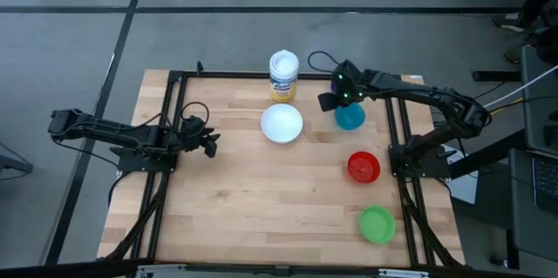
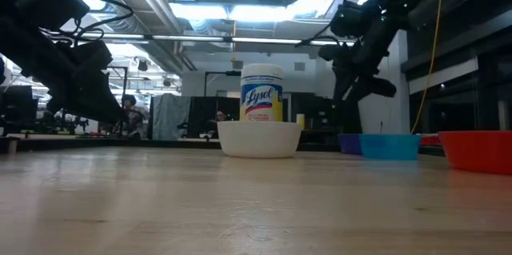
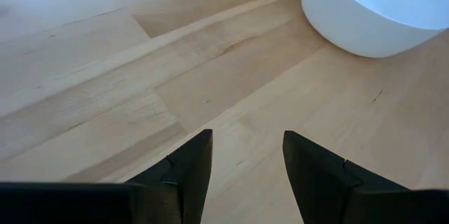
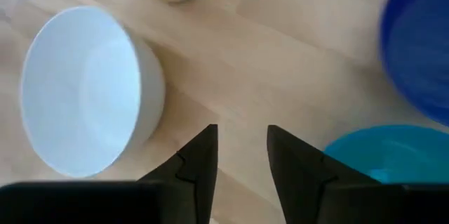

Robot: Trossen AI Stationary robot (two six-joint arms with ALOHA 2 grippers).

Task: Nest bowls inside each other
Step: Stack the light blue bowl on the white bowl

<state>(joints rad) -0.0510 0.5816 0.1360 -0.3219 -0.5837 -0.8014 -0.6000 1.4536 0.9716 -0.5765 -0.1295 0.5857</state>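
The white bowl (image 1: 282, 124) stands upright near the table's far middle, also seen as the white bowl (image 4: 81, 90). To its right is the teal bowl (image 1: 350, 118). A dark blue bowl (image 4: 421, 41) stands just beyond the teal bowl (image 4: 393, 154); in the high view my right arm covers it. The red bowl (image 1: 364, 166) and the green bowl (image 1: 377, 224) stand nearer, along the right side. My right gripper (image 4: 242, 157) hangs open above the table between the white and teal bowls, holding nothing. My left gripper (image 3: 245, 161) waits open at the left, left of the white bowl (image 3: 379, 13).
A white-lidded cylindrical container with a yellow label (image 1: 283, 75) stands at the far edge behind the white bowl. A black cable (image 1: 318, 58) loops beside it. Bare wood lies across the table's middle and near half. Black frame rails (image 1: 166, 182) run along both sides.
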